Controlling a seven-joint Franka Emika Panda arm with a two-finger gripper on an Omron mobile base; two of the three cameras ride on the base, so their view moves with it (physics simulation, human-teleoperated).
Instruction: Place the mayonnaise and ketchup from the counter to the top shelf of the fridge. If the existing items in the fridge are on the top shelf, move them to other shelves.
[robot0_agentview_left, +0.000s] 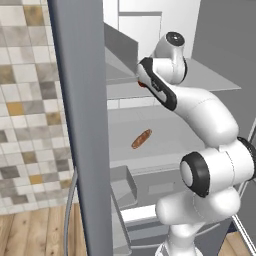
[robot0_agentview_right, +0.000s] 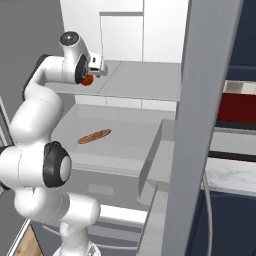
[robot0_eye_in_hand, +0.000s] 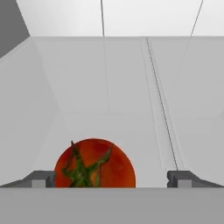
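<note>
**Gripper over the tomato**

The gripper (robot0_eye_in_hand: 111, 178) is hovering with jaws spread wide around the red tomato (robot0_eye_in_hand: 94, 163), which is sitting on the fridge's top shelf (robot0_agentview_right: 135, 80). The brown sausage (robot0_agentview_right: 94, 136) is lying one shelf lower.

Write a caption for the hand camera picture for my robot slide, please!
Open gripper reaching toward a red tomato with a green stem on the fridge's top shelf.
</note>
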